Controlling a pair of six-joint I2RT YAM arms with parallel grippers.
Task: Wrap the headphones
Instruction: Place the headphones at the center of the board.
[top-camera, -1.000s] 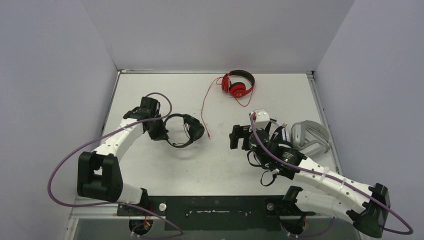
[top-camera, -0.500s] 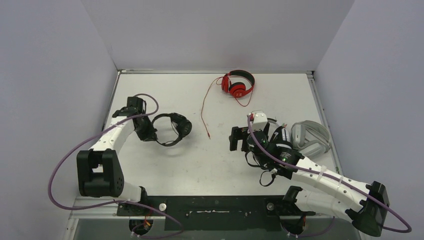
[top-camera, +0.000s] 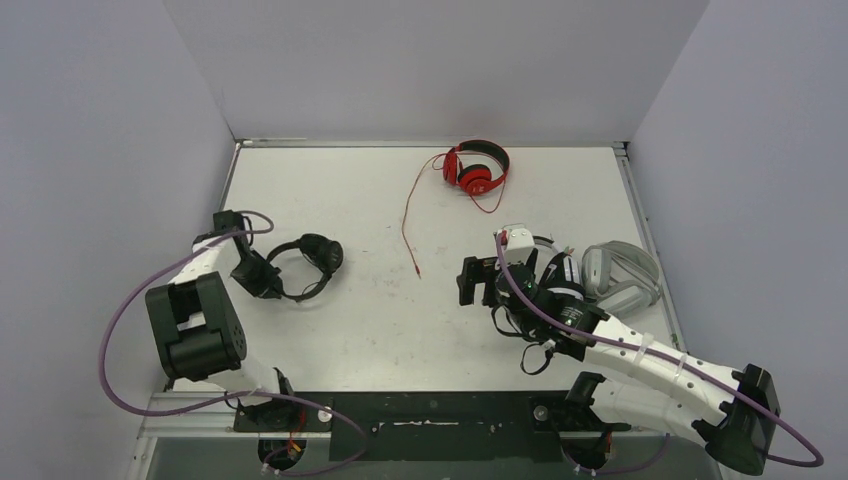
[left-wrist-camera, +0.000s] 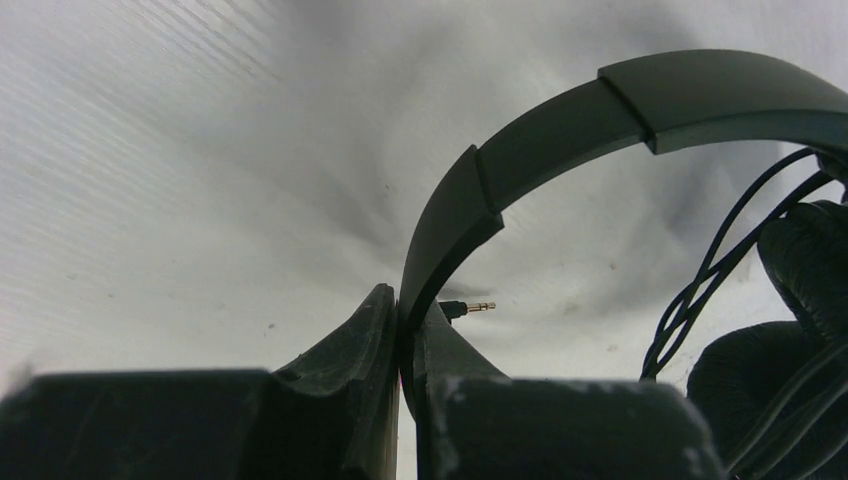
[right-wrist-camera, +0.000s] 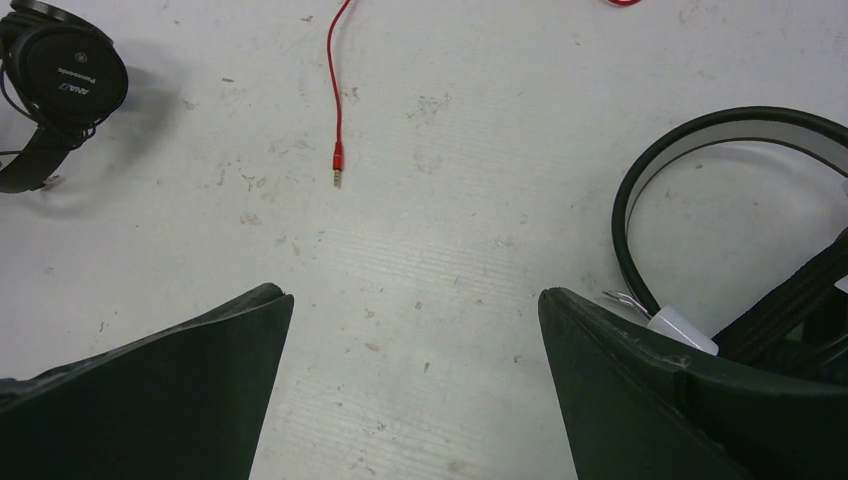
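My left gripper (top-camera: 262, 283) is shut on the headband of the all-black headphones (top-camera: 305, 262) at the table's left side. In the left wrist view the band (left-wrist-camera: 620, 110) arcs up from between my closed fingers (left-wrist-camera: 350, 350), with the cable's gold plug (left-wrist-camera: 480, 307) just behind them and an ear pad (left-wrist-camera: 800, 260) at the right. The red headphones (top-camera: 477, 168) lie at the back, their red cable (top-camera: 408, 215) trailing toward the middle and ending in a plug (right-wrist-camera: 338, 175). My right gripper (top-camera: 468, 280) hangs open over bare table, nothing between its fingers (right-wrist-camera: 620, 370).
Light grey headphones (top-camera: 622, 270) lie at the right edge. White-and-black headphones (right-wrist-camera: 700, 130) sit beside the right gripper, partly under the right arm (top-camera: 560, 300). Walls close in the table's left, back and right.
The left arm has swung left and pulled the black headphones with it toward the left wall. The right arm has barely shifted and stays open.
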